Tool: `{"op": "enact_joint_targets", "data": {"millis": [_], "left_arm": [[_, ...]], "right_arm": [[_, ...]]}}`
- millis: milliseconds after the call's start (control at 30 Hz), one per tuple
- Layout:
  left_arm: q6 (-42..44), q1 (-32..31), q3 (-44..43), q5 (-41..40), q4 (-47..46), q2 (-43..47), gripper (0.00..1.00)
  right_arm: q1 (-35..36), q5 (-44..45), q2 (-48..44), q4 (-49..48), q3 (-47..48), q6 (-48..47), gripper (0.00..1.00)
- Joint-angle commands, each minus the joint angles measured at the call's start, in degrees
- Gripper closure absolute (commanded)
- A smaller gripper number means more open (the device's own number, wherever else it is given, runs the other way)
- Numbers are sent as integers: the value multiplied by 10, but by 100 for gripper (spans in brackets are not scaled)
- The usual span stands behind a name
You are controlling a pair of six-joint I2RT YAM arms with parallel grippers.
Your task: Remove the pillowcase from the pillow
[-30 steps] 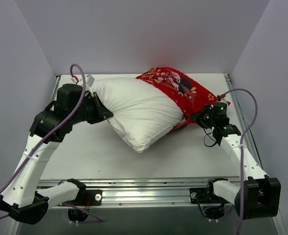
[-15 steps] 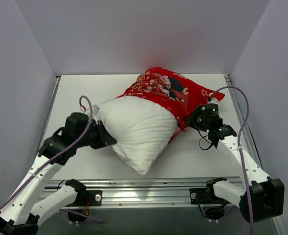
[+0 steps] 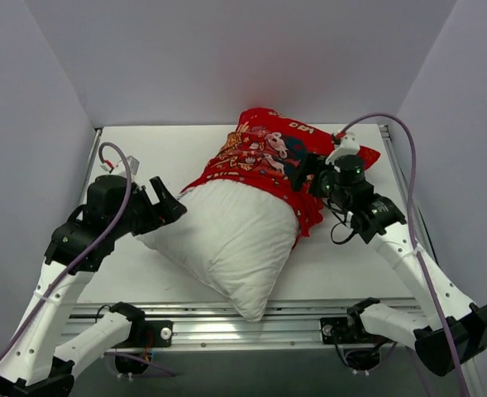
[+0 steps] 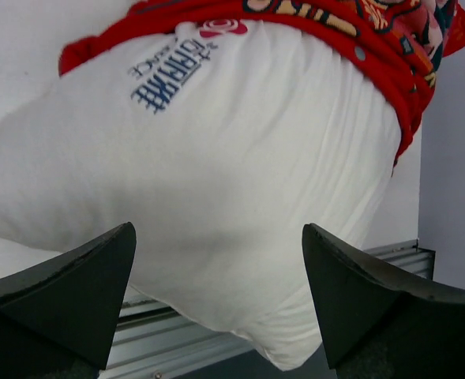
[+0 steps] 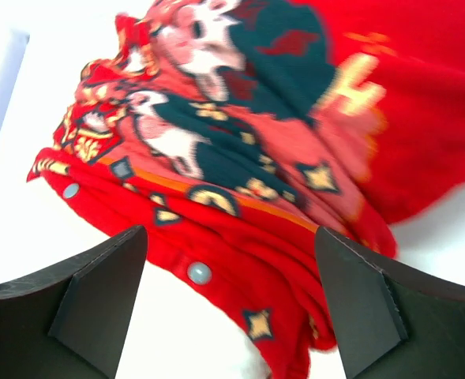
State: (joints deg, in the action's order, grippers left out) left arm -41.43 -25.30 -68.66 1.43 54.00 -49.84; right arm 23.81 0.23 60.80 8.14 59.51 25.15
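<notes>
Both have just let go: the left pincer gapes wide and empty with the bared pillow just ahead, the right pincer likewise before the bunched pillowcase, so I reckon a fresh grip's needed.

White table, walls, likely aluminium rail.

Same build on both: left arm and right arm had white link shells with black joint housings and black base blocks. A lavender cable ran externally along each. Left claw and right claw had matte black wedge fingers with plain faces, no markings legible.
</notes>
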Motion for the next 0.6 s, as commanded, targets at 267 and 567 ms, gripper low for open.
{"op": "enact_joint_targets", "data": {"millis": [267, 567], "left_arm": [[144, 48, -78, 139, -123, -223, 6], [117, -25, 48, 156, -179, -239, 6]], "right_arm": [[103, -13, 156, -23, 143, -169, 17], [126, -40, 281, -7, 279, -268, 13]]}}
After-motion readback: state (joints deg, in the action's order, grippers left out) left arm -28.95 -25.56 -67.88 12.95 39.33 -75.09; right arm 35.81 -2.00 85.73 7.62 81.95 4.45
